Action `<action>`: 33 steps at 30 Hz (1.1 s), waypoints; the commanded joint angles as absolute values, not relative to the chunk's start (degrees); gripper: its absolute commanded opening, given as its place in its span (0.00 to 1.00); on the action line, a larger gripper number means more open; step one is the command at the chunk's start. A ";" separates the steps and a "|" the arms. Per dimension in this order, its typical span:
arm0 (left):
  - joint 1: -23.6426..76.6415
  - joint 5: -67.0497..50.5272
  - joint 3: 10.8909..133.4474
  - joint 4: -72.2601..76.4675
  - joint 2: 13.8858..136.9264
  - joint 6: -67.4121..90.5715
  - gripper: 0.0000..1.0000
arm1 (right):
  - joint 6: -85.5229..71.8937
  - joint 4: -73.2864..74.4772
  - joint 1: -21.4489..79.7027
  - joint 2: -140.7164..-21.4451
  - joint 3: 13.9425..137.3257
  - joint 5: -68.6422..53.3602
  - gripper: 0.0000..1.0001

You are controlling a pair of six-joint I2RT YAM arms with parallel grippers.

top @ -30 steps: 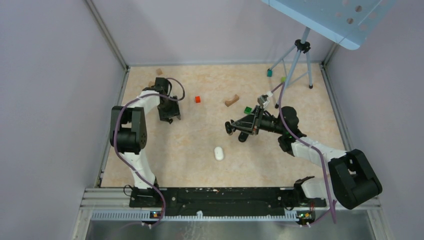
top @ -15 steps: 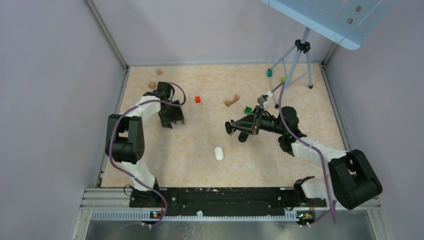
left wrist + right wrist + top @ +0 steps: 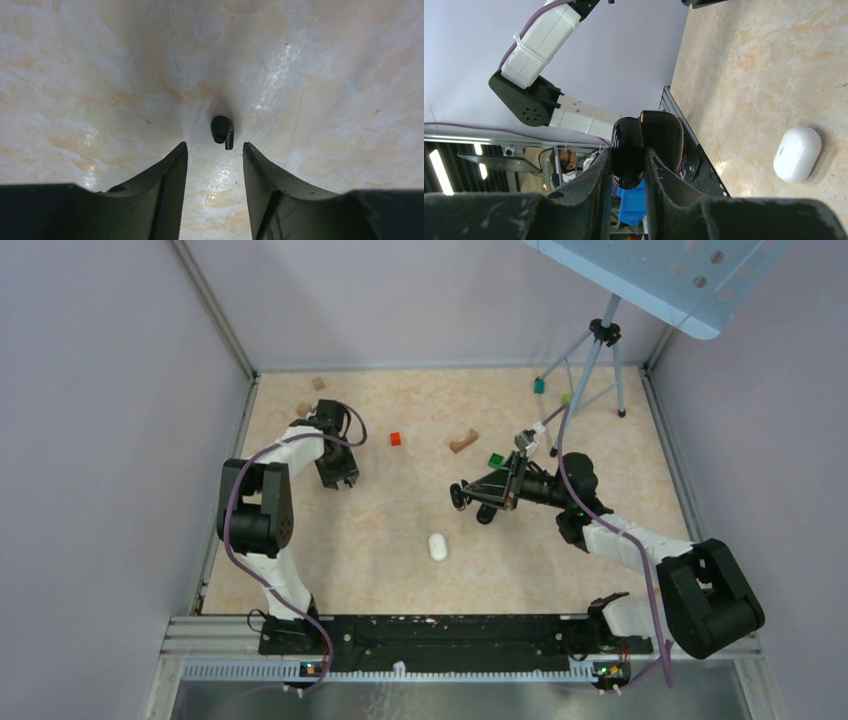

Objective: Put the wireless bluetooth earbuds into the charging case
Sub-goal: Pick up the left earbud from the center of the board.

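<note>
The left claw (image 3: 215,146) stands open, its two dark fingers spread just above the beige marbled surface (image 3: 400,520). A small black earbud with a short stem (image 3: 221,129) lies on the surface just ahead of the fingertips, in line with the gap and touching neither finger.

The right claw (image 3: 628,160) is closed on a glossy dark rounded object (image 3: 627,145), held sideways above the surface. That object is the charging case.

A white pill-shaped object lies flat on the surface, nearer the arm bases than the right claw and well apart from the left claw.

Farther out sit a small red cube (image 3: 395,439), a green block (image 3: 496,460) and a curved brown wooden piece (image 3: 463,442). A grey tripod (image 3: 600,350) stands in the far right corner.
</note>
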State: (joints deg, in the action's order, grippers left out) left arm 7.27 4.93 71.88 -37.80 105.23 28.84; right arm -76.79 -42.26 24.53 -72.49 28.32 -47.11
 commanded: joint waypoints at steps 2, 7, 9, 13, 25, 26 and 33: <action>7.12 5.27 75.44 -36.36 106.50 28.34 0.49 | -75.74 -43.96 24.91 -70.59 30.94 -47.47 0.00; 7.12 4.99 75.17 -35.34 108.15 28.56 0.44 | -75.42 -43.22 24.91 -70.46 31.24 -47.51 0.00; 7.12 5.08 75.07 -35.18 108.51 28.57 0.43 | -75.20 -42.88 24.88 -70.47 31.42 -47.48 0.00; 7.14 5.56 74.82 -35.00 108.59 27.96 0.35 | -74.97 -42.64 24.88 -70.87 31.73 -47.55 0.00; 7.12 5.42 75.41 -34.73 110.52 27.24 0.44 | -74.09 -41.35 24.97 -70.88 32.43 -47.99 0.00; 7.12 5.45 75.53 -34.72 110.68 26.98 0.44 | -74.09 -41.32 24.94 -70.88 32.37 -47.99 0.00; 7.12 5.90 76.00 -34.99 110.36 26.46 0.24 | -74.09 -41.12 24.90 -70.09 31.14 -47.24 0.00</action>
State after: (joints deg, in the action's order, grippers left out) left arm 7.27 5.65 74.85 -36.01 109.30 26.98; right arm -75.02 -39.33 24.56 -72.36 29.87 -47.33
